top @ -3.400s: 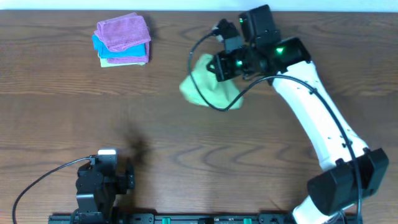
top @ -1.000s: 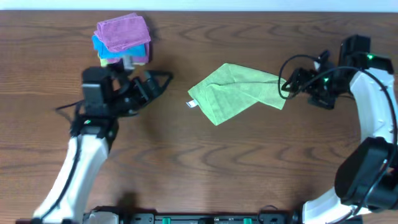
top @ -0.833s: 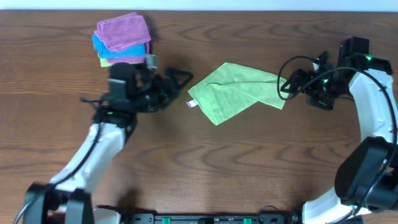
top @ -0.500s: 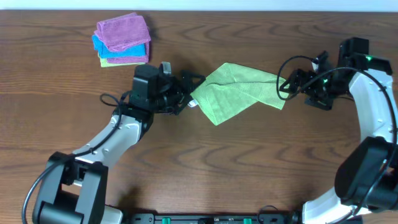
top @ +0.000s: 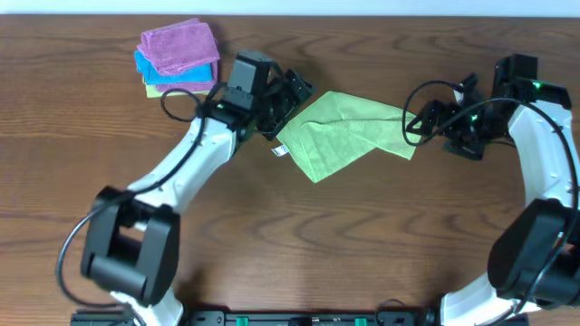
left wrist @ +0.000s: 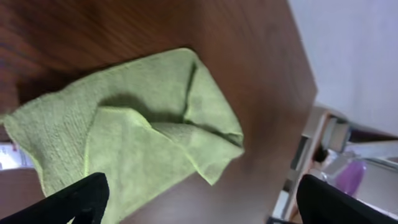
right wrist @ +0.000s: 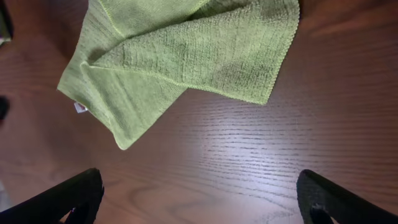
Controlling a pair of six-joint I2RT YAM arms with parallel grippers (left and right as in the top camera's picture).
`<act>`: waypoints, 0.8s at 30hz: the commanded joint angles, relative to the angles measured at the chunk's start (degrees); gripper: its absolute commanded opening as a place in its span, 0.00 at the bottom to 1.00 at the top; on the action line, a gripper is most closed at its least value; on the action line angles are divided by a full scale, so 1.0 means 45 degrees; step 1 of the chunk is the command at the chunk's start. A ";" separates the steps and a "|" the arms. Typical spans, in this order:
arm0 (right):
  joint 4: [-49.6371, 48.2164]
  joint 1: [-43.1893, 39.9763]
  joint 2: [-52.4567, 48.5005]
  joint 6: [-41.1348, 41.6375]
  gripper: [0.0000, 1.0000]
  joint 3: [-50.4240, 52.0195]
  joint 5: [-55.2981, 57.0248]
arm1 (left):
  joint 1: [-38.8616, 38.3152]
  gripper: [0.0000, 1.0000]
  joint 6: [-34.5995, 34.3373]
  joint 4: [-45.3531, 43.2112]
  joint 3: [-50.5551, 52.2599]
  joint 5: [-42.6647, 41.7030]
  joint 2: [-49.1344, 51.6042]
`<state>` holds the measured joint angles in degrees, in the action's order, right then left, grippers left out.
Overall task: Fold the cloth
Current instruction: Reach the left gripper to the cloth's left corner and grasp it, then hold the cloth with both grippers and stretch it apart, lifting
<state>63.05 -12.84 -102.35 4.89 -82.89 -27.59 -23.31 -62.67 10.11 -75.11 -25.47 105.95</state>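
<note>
**Wood-grain tabletop, green cloth not yet folded square**

Dark brown wood-grain table (top: 299, 235) fills every view, and the green microfibre cloth (top: 344, 136) lies flat on it toward the far edge, about midway between the two arms.

Judging by its outline, the fold is at an early stage. One flap already lies doubled over the layer beneath, its edge running diagonally across the cloth, but the shape is a skewed, uneven wedge, not a tidy rectangle. The edges do not line up. A small white label (top: 280, 151) pokes out at the near-left corner. The layers need squaring up and at least one clean fold remains.

The left gripper (top: 292, 104) sits at the cloth's left edge with its jaws spread wide. In its wrist view the dark fingertips (left wrist: 74, 198) stand far apart at the lower corners with nothing between them. Whether a finger touches the fabric I cannot tell from overhead. The right gripper (top: 426, 122) hangs just beside the cloth's right edge, likewise spread and empty, its fingertips (right wrist: 71, 199) well apart.

The fabric looks soft and nappy, with shallow creases and a puckered ridge near the middle. At the far-left corner a stack of folded cloths (top: 178, 59), purple on top of blue and pale yellow-green, lies well apart.
</note>
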 commanded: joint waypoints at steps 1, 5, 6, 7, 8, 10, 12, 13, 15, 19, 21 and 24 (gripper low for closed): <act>-0.0010 0.0039 0.0257 -0.0291 0.99 0.0049 -0.0311 | -0.0165 0.97 0.0180 0.0102 -0.0107 0.0034 0.1209; -0.0010 0.0039 0.0257 -0.0291 0.99 0.0049 -0.0311 | -0.0384 0.96 0.0034 -0.0379 -0.0107 -0.0636 0.2195; -0.0005 0.0039 0.0257 -0.0291 0.99 0.0049 -0.0311 | -0.0461 0.96 -0.0049 -0.0491 -0.0107 -0.0685 0.2375; -0.0005 0.0039 0.0257 -0.0291 0.99 0.0049 -0.0311 | -0.0544 0.96 -0.0078 -0.0578 -0.0107 -0.0685 0.2531; 0.0000 0.0039 0.0257 -0.0291 0.99 0.0049 -0.0311 | -0.0627 0.96 -0.0083 -0.0675 -0.0107 -0.0685 0.2657; 0.0019 0.0039 0.0257 -0.0291 0.99 0.0049 -0.0316 | -0.0777 0.96 -0.0083 -0.0850 -0.0112 -0.0680 0.2856; 0.0063 0.0039 0.0257 -0.0291 0.99 0.0049 -0.0311 | -0.0889 0.96 -0.0083 -0.1010 -0.0112 -0.0665 0.2958; 0.0087 0.0039 0.0257 -0.0296 0.99 0.0049 -0.0316 | -0.0937 0.96 -0.0083 -0.1088 -0.0112 -0.0583 0.3026; 0.0112 0.0039 0.0257 -0.0296 0.99 0.0049 -0.0316 | -0.1001 0.96 -0.0083 -0.1073 -0.0112 -0.0408 0.3113; 0.0151 0.0039 0.0257 -0.0291 0.99 0.0049 -0.0311 | -0.1078 0.96 -0.0083 -0.1059 -0.0107 -0.0311 0.3342; 0.0155 0.0039 0.0257 -0.0296 0.99 0.0049 -0.0311 | -0.1103 0.96 -0.0083 -0.1064 -0.0107 -0.0291 0.3400; 0.0228 0.0039 0.0257 -0.0296 0.99 0.0049 -0.0311 | -0.1103 0.88 -0.0063 -0.1059 -0.0107 -0.0185 0.3439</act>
<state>63.70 -12.84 -102.30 4.84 -82.85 -27.88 -27.99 -63.40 4.91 -75.35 -27.81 119.31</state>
